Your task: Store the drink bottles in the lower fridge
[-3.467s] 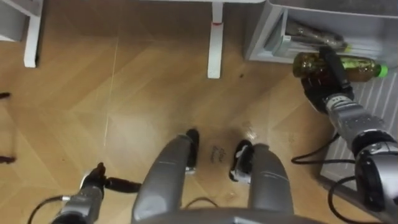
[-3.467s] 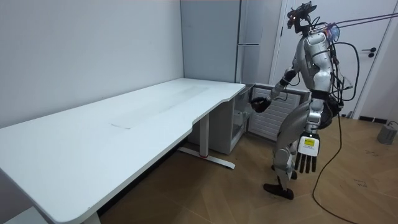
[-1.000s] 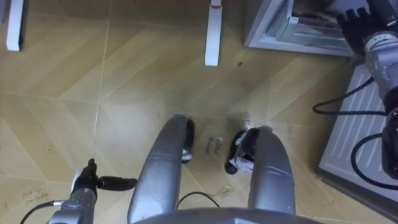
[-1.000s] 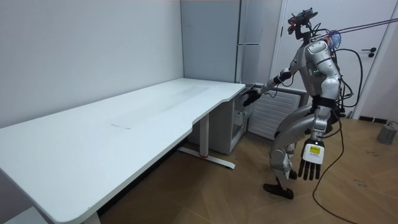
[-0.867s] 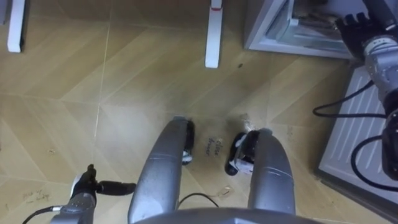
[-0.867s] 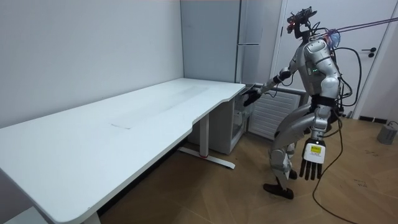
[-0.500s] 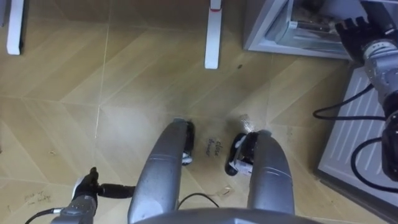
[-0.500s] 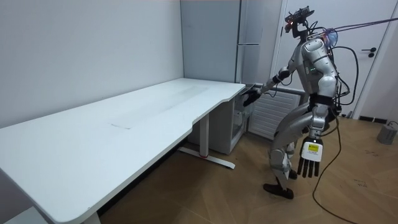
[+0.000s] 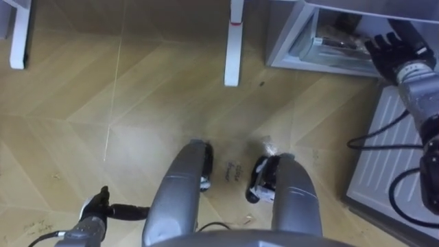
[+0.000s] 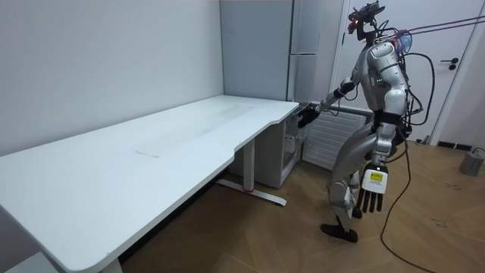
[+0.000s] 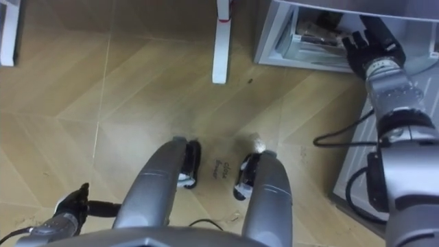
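Note:
I stand facing the open lower fridge (image 9: 295, 41). Drink bottles (image 9: 337, 34) lie on their sides on its shelf, also seen as bottles (image 11: 317, 30) in the right eye view. My right hand (image 9: 389, 49) is stretched out in front of the shelf, fingers straight, holding nothing. In the room view that right hand (image 10: 307, 116) is level with the desk's edge. My left hand (image 10: 369, 199) hangs by my leg with straight fingers; the same left hand (image 9: 95, 209) is low at my left, above the floor.
The fridge's open white door (image 9: 391, 158) stands at my right. A white desk leg (image 9: 233, 41) rises just left of the fridge, another leg (image 9: 17, 34) far left. The long white desk (image 10: 151, 152) fills the room view's left. Wooden floor lies around my feet.
Some seconds ago my right hand held a green-capped bottle at the fridge; now it is empty. Over the last second the view shifted a little and my left arm swung slightly.

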